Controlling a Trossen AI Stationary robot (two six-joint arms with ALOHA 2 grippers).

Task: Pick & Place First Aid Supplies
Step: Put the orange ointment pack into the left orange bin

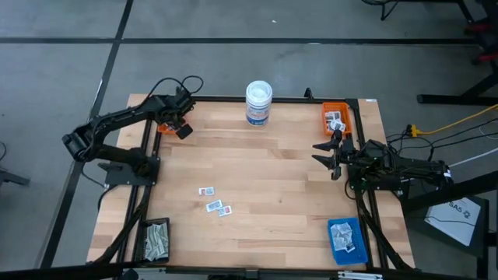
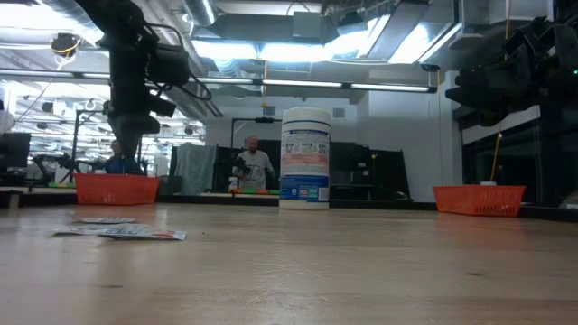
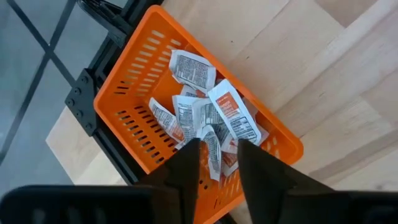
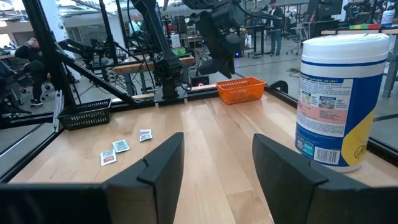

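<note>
Left gripper (image 1: 180,127) hangs over the orange basket (image 3: 134,93) at the table's far-left corner, fingers parted, empty. Its wrist view alone shows the heaped white printed packets (image 3: 205,118) inside. Right gripper (image 1: 325,155) waits spread near the right edge. Three packets (image 1: 214,201) lie mid-table.

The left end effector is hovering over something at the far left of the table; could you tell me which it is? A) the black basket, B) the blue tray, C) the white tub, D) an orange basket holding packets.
D: the left wrist view shows the left end effector directly above an orange basket with several packets inside.
</note>
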